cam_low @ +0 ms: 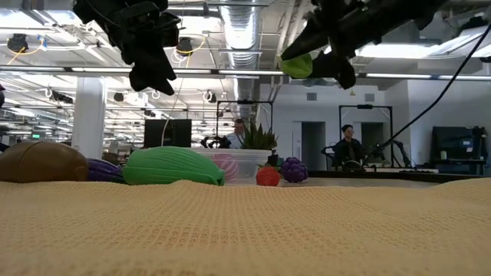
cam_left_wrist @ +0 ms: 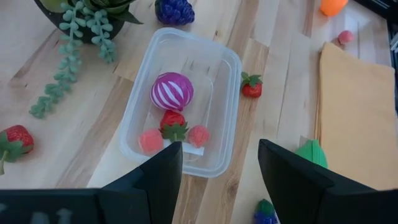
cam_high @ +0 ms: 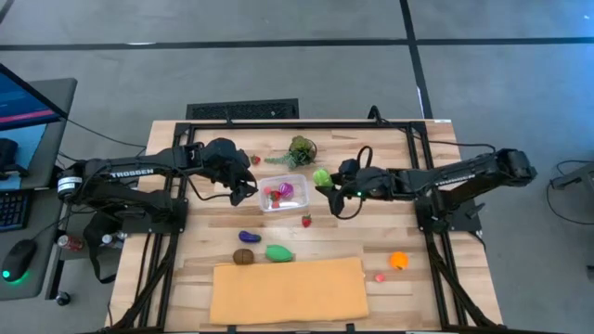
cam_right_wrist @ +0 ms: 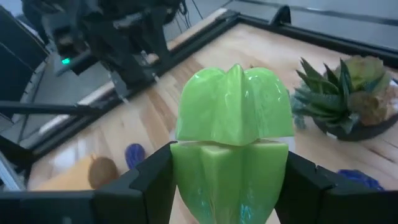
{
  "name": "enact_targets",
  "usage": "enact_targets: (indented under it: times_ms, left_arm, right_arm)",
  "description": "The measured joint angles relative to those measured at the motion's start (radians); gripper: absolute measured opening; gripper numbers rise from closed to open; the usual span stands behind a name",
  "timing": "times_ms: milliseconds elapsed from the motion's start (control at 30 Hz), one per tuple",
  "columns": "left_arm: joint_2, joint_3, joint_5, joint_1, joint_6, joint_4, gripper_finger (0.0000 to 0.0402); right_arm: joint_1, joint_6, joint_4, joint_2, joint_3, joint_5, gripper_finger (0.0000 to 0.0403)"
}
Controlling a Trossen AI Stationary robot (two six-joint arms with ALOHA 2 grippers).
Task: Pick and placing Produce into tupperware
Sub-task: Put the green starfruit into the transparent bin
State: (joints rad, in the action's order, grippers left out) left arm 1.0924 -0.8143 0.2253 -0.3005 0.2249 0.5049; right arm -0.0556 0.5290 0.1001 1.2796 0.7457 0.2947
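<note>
The clear tupperware [cam_high: 283, 193] stands mid-table. It holds a pink striped ball [cam_left_wrist: 171, 91], a strawberry [cam_left_wrist: 173, 124] and two small red-pink pieces. My left gripper [cam_high: 243, 192] hovers open above the tub's left end, and in its wrist view the left gripper [cam_left_wrist: 221, 180] has its fingers apart over the tub [cam_left_wrist: 186, 99]. My right gripper [cam_high: 327, 182] is just right of the tub, shut on a light green ribbed piece [cam_right_wrist: 231, 118]. In the low view the right gripper [cam_low: 307, 65] hangs high above the table. My right gripper pinches the light green ribbed piece between its two fingers [cam_right_wrist: 152, 180], one on each side of the piece's lower half [cam_right_wrist: 227, 174]. It comes from the table's right side. The green piece [cam_low: 297, 66] is lifted well clear of the table.
Loose on the wood lie a strawberry [cam_high: 306, 220], a purple piece [cam_high: 249, 237], a brown piece [cam_high: 243, 257], a green piece [cam_high: 279, 252], an orange piece [cam_high: 398, 261], a pink piece [cam_high: 380, 276], grapes [cam_left_wrist: 174, 10] and another strawberry [cam_high: 255, 160]. The leafy bunch [cam_high: 302, 150] is behind the tub. The tan sheet [cam_high: 288, 289] covers the near edge.
</note>
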Motion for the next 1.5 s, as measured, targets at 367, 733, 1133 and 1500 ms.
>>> enact_targets:
  times_ms: [367,733,1133,1500]
  left_arm:
    - [0.000,0.000,0.000,0.000,0.007,-0.004,0.0200]
    - [0.000,0.000,-0.004,0.000,0.008,-0.007,0.0200]
    - [0.000,0.000,-0.005,0.000,0.008,-0.008,0.0200]
    - [0.000,0.000,-0.005,0.000,0.007,-0.010,0.0200]
  right_arm:
    - [0.047,-0.006,0.267,0.233,0.001,-0.122,0.0200]
    - [0.078,-0.021,0.289,0.459,0.136,-0.239,0.0206]
    - [0.091,-0.067,0.119,0.559,0.245,-0.272,0.0217]
    - [0.119,-0.068,0.083,0.559,0.245,-0.269,0.0217]
